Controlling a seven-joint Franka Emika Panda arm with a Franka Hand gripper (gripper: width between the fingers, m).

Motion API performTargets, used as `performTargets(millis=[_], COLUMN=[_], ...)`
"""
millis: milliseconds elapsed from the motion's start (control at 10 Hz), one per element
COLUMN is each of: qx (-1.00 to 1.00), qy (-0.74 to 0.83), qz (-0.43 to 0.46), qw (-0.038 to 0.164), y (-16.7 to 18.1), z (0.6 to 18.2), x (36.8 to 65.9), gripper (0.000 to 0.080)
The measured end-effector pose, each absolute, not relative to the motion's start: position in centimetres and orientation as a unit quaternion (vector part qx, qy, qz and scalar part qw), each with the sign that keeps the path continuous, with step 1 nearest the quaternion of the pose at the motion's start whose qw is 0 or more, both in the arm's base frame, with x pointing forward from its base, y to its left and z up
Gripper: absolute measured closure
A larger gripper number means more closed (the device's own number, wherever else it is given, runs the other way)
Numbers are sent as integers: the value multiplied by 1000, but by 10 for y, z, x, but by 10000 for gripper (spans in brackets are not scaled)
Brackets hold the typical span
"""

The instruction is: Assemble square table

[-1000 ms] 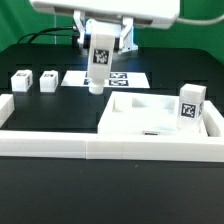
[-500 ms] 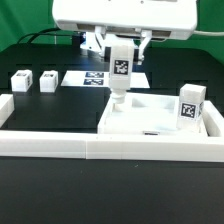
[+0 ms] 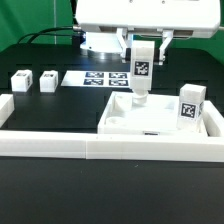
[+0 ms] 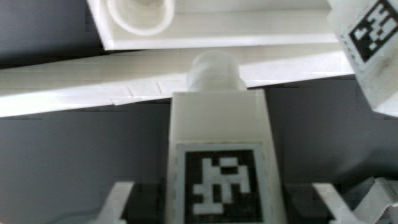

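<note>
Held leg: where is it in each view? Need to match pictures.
Exterior view: held leg, upright at centre, tip over the square tabletop.
Wrist view: held leg fills the middle, tag facing the camera.
Shared landmark: the other tagged leg standing on the tabletop.

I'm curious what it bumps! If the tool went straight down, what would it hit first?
Probably the white square tabletop: the leg the tool holds hangs right over it, though depth is unclear.

Robot lab: marker board [image 3: 85,78], tagged leg blocks [image 3: 20,82], blk table [image 3: 60,112].
</note>
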State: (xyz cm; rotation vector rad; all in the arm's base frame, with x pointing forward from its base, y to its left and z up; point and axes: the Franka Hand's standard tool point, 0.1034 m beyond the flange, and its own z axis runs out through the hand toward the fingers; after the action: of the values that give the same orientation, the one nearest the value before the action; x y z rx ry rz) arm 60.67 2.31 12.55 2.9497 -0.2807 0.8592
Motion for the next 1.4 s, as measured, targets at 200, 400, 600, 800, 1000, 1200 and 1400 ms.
performTargets(millis=[200,400,600,800,1000,1200,1400], qx=[956,958,957,957,958,959,958], qy=[-83,-97,-101,-105,-98,-92,-89], qz=[277,268,270,269,269,264,269], qw=[38,42,36,28,30,34,36], y=[5,-25,-36,-31,-21,-17,-15], z=[126,114,114,112,102,89,88], x=[605,595,595,595,593,589,591], gripper=[509,509,509,509,509,509,509])
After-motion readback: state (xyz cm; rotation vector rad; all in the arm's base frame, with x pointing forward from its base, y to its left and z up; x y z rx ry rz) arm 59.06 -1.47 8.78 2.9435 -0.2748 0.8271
